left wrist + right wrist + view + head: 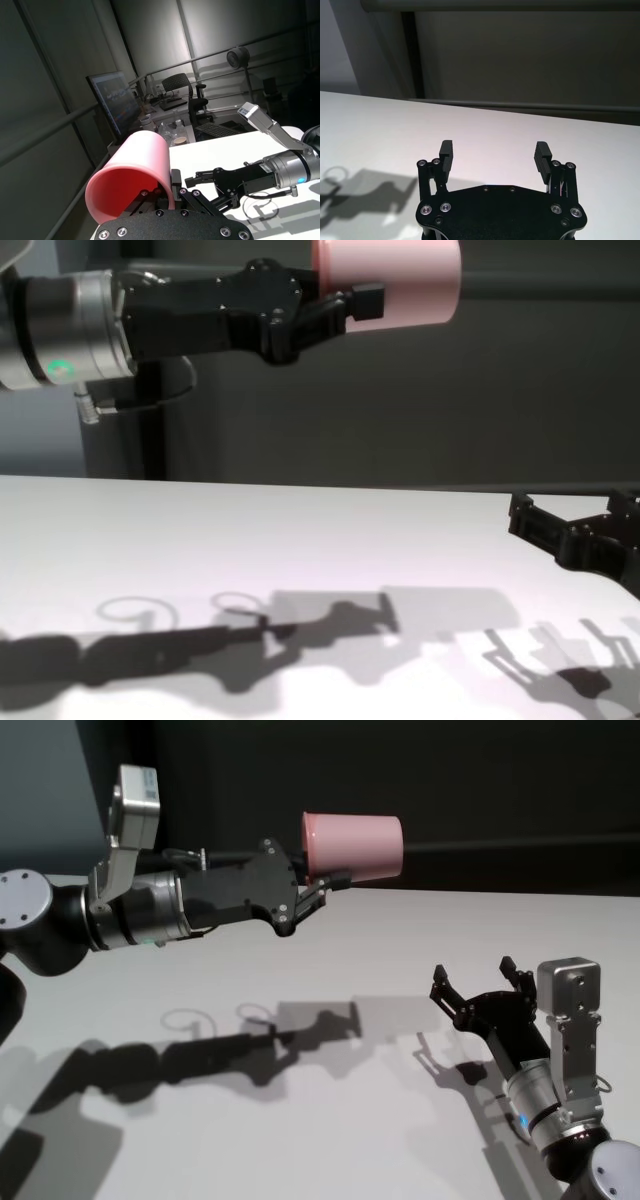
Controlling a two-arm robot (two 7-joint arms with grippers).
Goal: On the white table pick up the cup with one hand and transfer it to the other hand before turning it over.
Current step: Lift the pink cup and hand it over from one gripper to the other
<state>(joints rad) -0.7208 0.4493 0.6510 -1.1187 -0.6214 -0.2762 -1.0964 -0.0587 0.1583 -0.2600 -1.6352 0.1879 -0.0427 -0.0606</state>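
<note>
Left end effector point(318, 886), smooth tapered cup point(355, 846)

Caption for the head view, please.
Left gripper holds the small pink plastic cup sideways above the white table; right gripper open.

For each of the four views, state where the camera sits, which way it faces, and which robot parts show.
Head: high, looking down on the wide white table; both arms show.
Chest: low, facing forward; left gripper holds the small pink plastic cup sideways.
Left wrist: along its fingers, past the cup rim to the right gripper.
Right wrist: over its open fingers to the table.
Head and chest share cup and both grippers.
</note>
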